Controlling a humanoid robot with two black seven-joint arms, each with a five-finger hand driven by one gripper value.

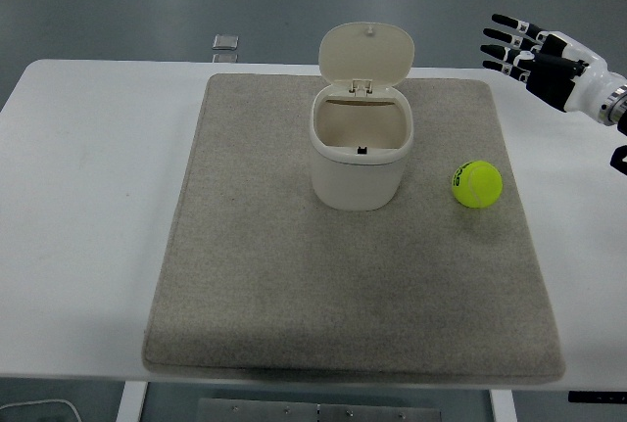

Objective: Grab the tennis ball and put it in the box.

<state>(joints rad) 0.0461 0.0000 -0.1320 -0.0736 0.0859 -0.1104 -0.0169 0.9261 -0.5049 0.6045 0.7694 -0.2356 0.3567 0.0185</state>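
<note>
A yellow-green tennis ball (pixel 476 184) lies on the grey mat (pixel 294 285), to the right of the box. The box is a cream bin (pixel 361 148) standing upright in the mat's middle, its hinged lid (pixel 366 52) flipped up at the back and its inside showing nothing in it. My right hand (pixel 534 55) hovers at the upper right, above and behind the ball, well apart from it. Its fingers (pixel 505 45) are spread and hold nothing. The left arm does not show.
The mat covers most of the white table (pixel 88 207). A small grey square object (pixel 225 43) lies at the table's far edge, behind the mat's left corner.
</note>
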